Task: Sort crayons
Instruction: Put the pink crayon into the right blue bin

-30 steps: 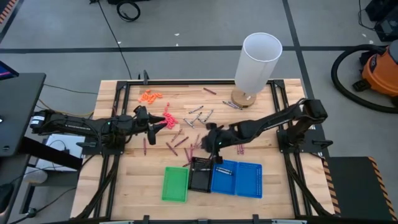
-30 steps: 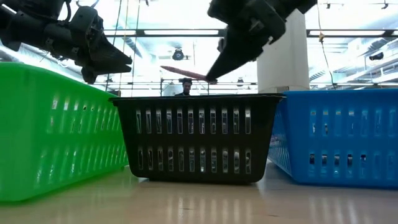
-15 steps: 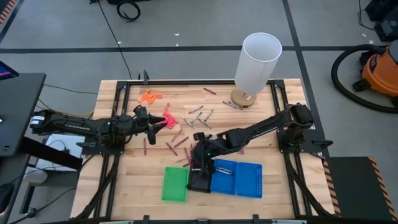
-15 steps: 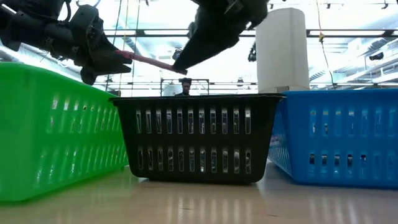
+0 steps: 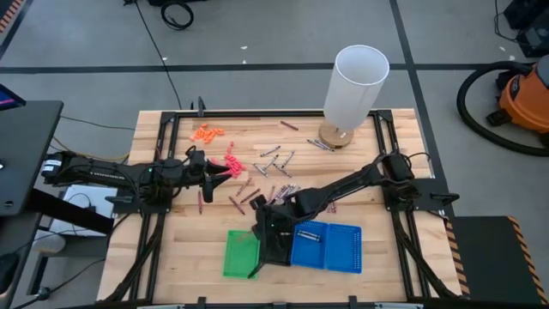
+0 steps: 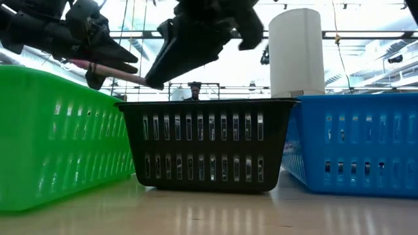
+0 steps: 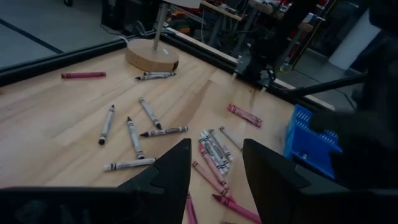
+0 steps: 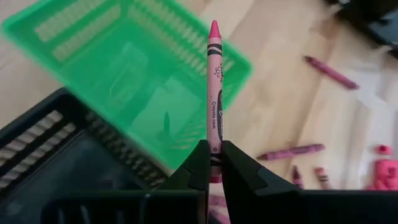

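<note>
High view looks down at a slant; low view sits at counter level; both share the green basket.

The table is pale, smooth wood with visible grain. 4 slotted baskets, green, black and two blue, look like glossy plastic. The crayons wear matt paper wrappers.

Only one bit of text can be made out: small print running lengthwise on the wrapper of the pink-red crayon pinched in the right gripper. It appears to read "crayola.com", w/ a dark oval logo above it, too small to be read. No other labels, nos. or signs can be read on baskets, bench or arms.
</note>
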Robot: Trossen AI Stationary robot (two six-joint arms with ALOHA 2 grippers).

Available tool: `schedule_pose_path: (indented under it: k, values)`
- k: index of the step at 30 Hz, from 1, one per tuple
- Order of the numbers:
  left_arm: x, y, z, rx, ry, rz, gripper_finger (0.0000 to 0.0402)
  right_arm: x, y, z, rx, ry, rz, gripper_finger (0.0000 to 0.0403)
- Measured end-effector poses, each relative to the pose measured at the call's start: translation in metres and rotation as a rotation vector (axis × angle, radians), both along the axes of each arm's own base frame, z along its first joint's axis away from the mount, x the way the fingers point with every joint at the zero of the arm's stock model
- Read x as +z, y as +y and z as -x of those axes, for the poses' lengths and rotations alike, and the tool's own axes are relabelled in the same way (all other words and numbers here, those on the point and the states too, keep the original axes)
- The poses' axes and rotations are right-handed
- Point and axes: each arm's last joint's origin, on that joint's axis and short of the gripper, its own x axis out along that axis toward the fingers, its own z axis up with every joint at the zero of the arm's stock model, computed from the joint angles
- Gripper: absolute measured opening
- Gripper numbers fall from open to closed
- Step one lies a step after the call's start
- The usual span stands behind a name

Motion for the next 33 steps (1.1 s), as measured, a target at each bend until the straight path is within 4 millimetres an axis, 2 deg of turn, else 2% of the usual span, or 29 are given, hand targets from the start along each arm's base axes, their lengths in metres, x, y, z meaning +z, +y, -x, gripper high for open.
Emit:
schedule_pose_path:
  k: [3,7,15,23,33]
  values:
    - [-0.001,0.0,0.0,0.0,0.008,0.001,0.0157,0.003,0.003,0.006,-0.003,0.038,0.047,0.0032]
    - [-0.001,0.0,0.0,-0.001,0.01,-0.002,0.0157,0.024,0.01,0.025,-0.052,0.061,0.1,0.0032]
    - [-0.001,0.0,0.0,-0.001,0.014,-0.006,0.0157,0.043,0.039,0.077,-0.192,0.268,0.095,0.0032]
    - [-0.001,0.0,0.0,0.0,0.009,-0.003,0.0157,0.051,0.072,0.133,-0.461,0.46,0.039,0.0039]
    - [0.002,0.001,0.0,0.001,-0.012,-0.039,0.0157,0.045,0.103,0.185,-0.768,0.547,0.036,0.004]
